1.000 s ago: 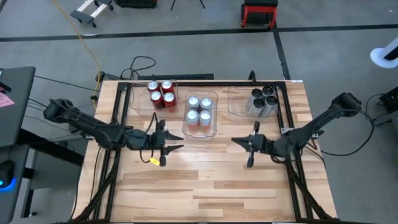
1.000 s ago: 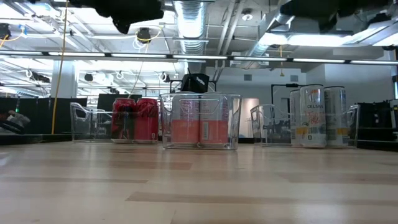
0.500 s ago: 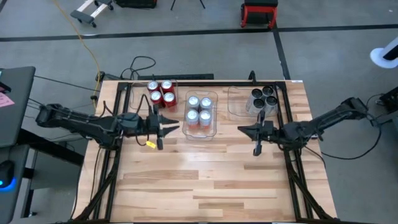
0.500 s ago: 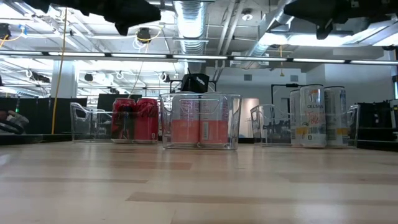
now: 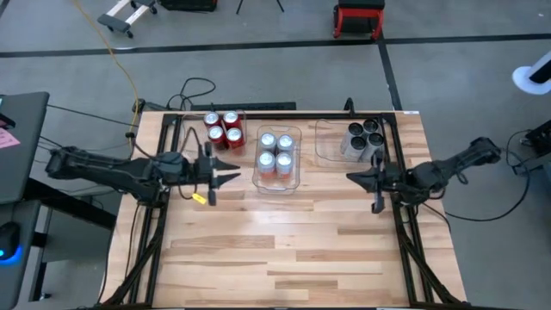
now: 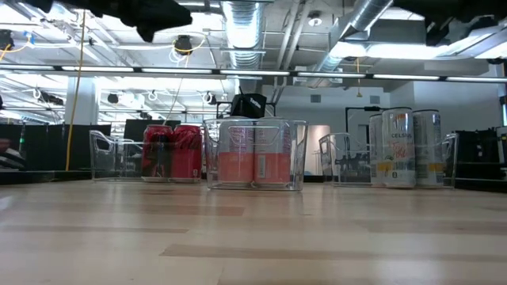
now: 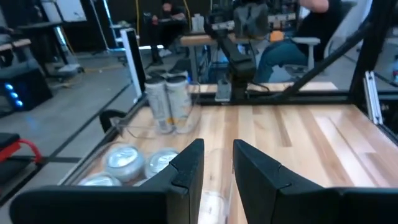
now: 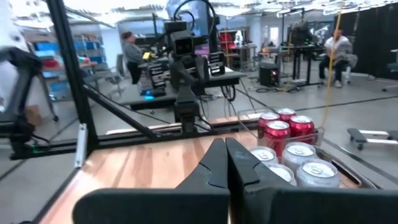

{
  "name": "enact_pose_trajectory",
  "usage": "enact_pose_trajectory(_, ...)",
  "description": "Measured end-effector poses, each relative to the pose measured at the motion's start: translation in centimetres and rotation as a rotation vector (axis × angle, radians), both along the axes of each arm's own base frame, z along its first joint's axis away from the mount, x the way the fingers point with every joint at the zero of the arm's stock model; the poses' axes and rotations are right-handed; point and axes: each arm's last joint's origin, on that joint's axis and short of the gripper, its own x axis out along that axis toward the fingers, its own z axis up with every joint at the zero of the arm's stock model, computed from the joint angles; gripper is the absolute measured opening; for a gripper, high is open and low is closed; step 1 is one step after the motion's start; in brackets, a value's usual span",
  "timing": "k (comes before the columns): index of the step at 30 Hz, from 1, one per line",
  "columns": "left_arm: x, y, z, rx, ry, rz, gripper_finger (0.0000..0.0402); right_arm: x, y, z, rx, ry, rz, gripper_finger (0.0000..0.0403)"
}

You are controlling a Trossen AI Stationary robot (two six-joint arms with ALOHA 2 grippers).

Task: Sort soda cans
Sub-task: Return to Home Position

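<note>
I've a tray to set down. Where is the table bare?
The table is bare across its near half, from the left arm and right arm to the near edge. Crowded: the far edge, three bins of cans.

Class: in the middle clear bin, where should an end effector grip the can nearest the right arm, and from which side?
I'd grip the upright silver-topped cylindrical can around its upper body, descending from straight above: the clear plastic bin's walls and three neighbouring cans crowd its sides, so only the top is open.
</note>
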Motion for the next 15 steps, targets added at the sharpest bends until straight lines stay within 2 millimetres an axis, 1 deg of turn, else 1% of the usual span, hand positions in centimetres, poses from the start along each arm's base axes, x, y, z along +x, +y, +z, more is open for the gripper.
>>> enact_pose_trajectory(5,-2.5,0.3,1.4,-0.002,-0.06,0.02,0.008,-1.4,-0.4,0.4,0.004,-0.04,0.018,0.0004)
enact_pose_trajectory(9,-3.9,0.5,2.1,0.031,-0.098,0.07,0.008,-2.2,-1.0,0.9,-0.006,-0.092,0.008,0.0004)
enact_pose_trajectory(11,-4.2,0.6,2.2,0.026,-0.105,0.093,0.008,-2.3,-1.1,1.0,-0.009,-0.105,0.046,0.0004)
enact_pose_trajectory(13,-4.1,0.6,2.0,0.004,-0.093,0.087,0.008,-1.9,-1.0,1.0,0.0,-0.109,0.114,0.0004)
enact_pose_trajectory(15,-3.9,0.4,1.1,-0.029,-0.088,0.058,0.008,-1.1,-0.7,0.7,0.022,-0.106,0.162,0.0004)
